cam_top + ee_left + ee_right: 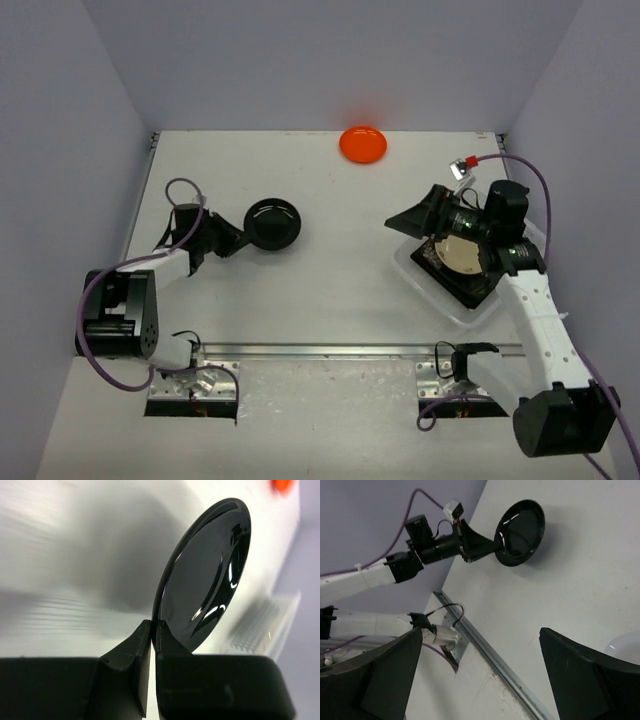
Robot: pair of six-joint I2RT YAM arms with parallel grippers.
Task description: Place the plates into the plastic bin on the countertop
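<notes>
A small round dark plate [273,224] is held up left of centre over the white countertop [340,290]. My left gripper [241,241] is shut on its left rim. In the left wrist view both fingers [135,650] pinch the edge of the glossy plate [205,580]. The plastic bin [478,312] stands at the right and holds a stack of square dark plates with a cream round plate [462,254] on top. My right gripper [420,226] hovers open over the bin's left end, empty. An orange plate [362,143] lies at the far edge.
A metal rail [330,350] runs along the countertop's front edge between the arm bases. Lilac walls close in the left, back and right. The right wrist view shows the left gripper [480,542] on the dark plate [520,527], and a bit of the bin's rim [626,644].
</notes>
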